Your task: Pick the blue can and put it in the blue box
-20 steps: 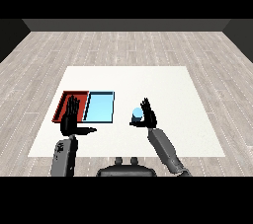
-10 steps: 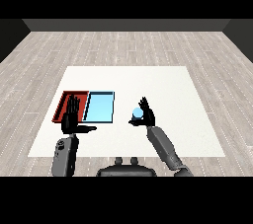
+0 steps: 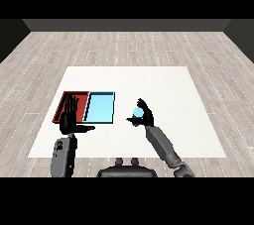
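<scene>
Left hand point(image 3: 69, 118) raised flat, fingers straight toward 12 o'clock, thumb out at 3, forearm upright. Right hand point(image 3: 145, 115) curled in a grasp, forearm angled toward 11 o'clock.

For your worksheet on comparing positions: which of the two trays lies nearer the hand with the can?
The light blue tray; it lies beside the right hand and can, with the red tray beyond it.

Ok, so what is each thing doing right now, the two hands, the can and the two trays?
Small light blue can: on the white table, right of the trays, upright as far as shows.
Black right hand: fingers curling round the can.
Black left hand: open, fingers straight, holding nothing.
Light blue tray: nothing in it.
Red tray: partly hidden by the left hand.
</scene>
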Controlling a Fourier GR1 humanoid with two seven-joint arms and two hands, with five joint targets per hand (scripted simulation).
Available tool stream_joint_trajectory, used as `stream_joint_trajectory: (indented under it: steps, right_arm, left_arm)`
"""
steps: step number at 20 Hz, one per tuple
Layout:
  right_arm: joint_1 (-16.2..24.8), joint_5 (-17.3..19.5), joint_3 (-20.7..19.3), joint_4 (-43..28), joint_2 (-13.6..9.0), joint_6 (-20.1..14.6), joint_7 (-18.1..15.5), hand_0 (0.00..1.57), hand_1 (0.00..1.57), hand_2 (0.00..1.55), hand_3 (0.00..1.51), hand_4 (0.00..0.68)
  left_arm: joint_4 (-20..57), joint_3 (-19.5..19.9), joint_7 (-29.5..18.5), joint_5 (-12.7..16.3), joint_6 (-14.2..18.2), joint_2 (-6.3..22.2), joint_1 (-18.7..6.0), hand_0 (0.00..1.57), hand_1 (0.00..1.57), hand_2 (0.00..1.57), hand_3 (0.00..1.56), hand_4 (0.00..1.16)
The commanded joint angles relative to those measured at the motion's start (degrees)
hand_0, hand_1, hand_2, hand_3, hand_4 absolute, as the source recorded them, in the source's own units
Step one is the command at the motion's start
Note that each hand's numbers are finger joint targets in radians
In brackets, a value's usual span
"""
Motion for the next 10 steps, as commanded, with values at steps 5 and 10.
stream_joint_trajectory:
  steps: [5,10]
  right_arm:
    - [-3.6,1.0,4.4,4.8,0.0,-14.2,-1.7,1.49,1.49,1.48,1.43,0.617]
    - [-1.6,1.1,7.7,0.1,0.0,-18.8,1.5,1.50,1.50,1.48,1.44,0.616]
  left_arm:
    - [-3.5,0.4,-1.5,1.0,-2.0,0.6,5.5,0.00,0.00,0.00,0.00,0.00]
    - [10.3,-1.5,-5.3,-3.6,1.4,-2.2,-4.5,0.00,0.00,0.00,0.00,0.00]
